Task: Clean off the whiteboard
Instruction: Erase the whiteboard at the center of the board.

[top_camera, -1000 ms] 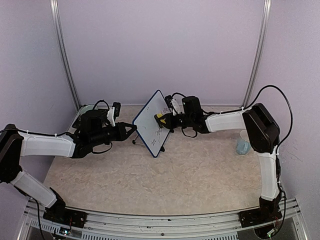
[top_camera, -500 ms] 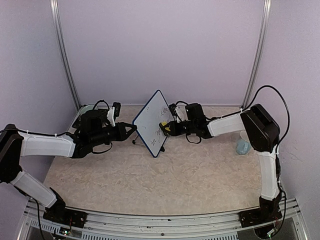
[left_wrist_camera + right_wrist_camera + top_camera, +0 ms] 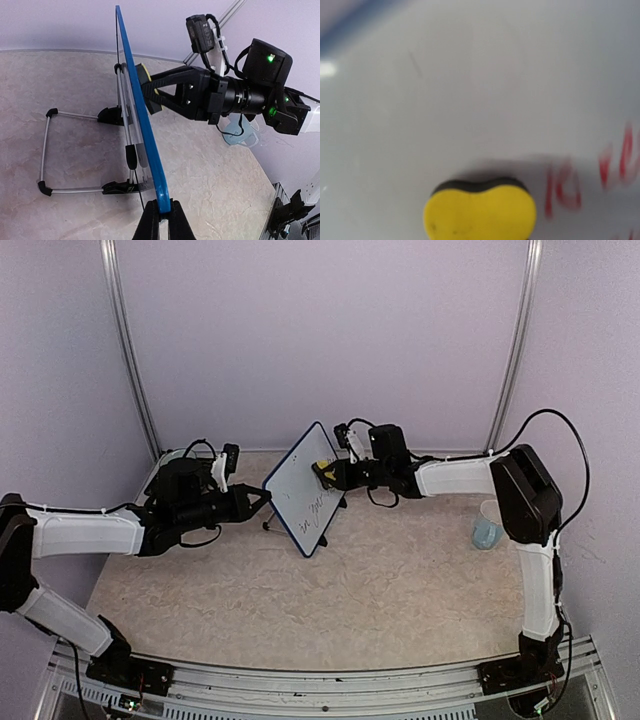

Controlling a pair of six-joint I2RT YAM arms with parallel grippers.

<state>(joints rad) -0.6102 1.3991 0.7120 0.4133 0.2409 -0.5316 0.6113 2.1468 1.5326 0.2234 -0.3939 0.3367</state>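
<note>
1. Small blue-framed glossy white whiteboard [image 3: 306, 492] stands tilted at the table's 12 o'clock; left gripper [image 3: 161, 223] pinches its frame edge.
2. Right gripper [image 3: 324, 474] is clamped on a yellow foam sponge [image 3: 480, 213], pressed to the face.
3. Risk: an over-hard push tips the board or slips that thin pinch (red writing [image 3: 564, 192] at the sponge's 3 o'clock is not yet wiped).

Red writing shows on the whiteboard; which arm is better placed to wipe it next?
Right arm: its jaws hold the yellow sponge on the whiteboard face, beside the red writing. The left arm's jaws are shut on the blue frame, steadying it.
</note>
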